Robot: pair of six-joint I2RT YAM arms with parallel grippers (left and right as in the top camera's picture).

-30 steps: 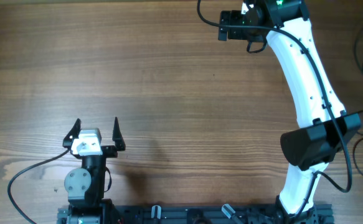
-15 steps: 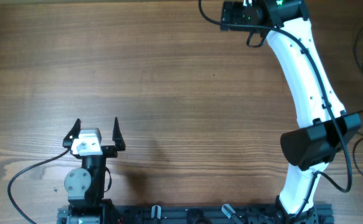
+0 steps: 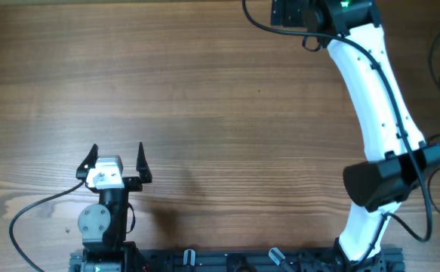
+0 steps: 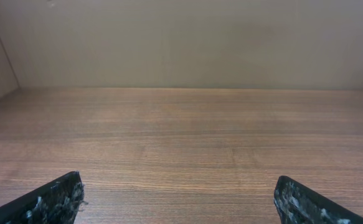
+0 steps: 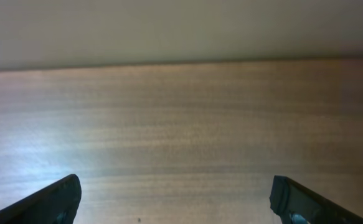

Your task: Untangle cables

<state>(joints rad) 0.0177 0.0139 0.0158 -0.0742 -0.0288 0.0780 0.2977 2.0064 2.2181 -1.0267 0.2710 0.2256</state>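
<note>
Surface: one wooden tabletop (image 3: 204, 98), brown with the grain running side to side; a pale glare patch shows in the right wrist view.
Room: a plain beige wall (image 4: 181, 43) rises behind the far edge of the tabletop.
Arms: two; the white right arm (image 3: 370, 91) stretches from the near edge to the far edge, and the left arm (image 3: 103, 219) sits folded at the near edge, left of middle.
Left gripper (image 3: 117, 147): released, both black fingers spread wide with only bare wood between them.
Right gripper (image 5: 175, 186): released, jaws wide apart, nothing between them, at the far edge.
Fingers counted: four, two per gripper.
Cables (image 3: 433, 57): thin black loops at the right edge of the tabletop, cut off by the frame; how many cannot be told, plug ends too small to see.
Rail (image 3: 227, 261): one dark mounting rail along the near edge.
</note>
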